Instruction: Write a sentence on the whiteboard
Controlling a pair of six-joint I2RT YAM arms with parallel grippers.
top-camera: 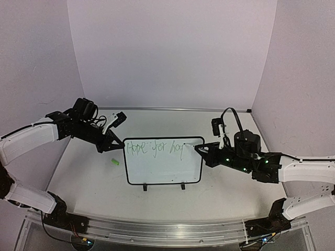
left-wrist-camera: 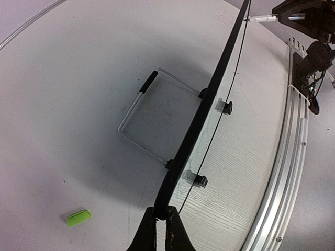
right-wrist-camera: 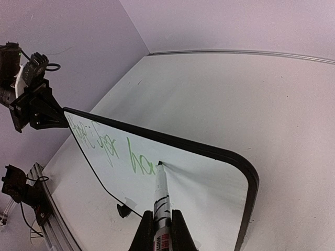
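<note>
Top external: glossy black-rimmed rounded whiteboard (top-camera: 163,170) pinched at its left edge by left gripper (top-camera: 116,147), right gripper (top-camera: 200,150) clamping marker (top-camera: 189,148), tip on thin green sentence (top-camera: 156,148) end

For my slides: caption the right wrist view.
Right fingers hold a marker, tip on the whiteboard, midway through the sentence; left fingers pinch its corner.

The white table (top-camera: 225,198) has a faintly scuffed surface; the whiteboard (top-camera: 162,170) stands propped near its middle, its lower edge resting on two black feet clips (top-camera: 145,186), a thin wire stand (left-wrist-camera: 141,120) lying on the tabletop behind it; a small green cap (top-camera: 115,162) lies flat left of the board, apart from it; an aluminium rail (top-camera: 167,230) runs along the near edge.
</note>
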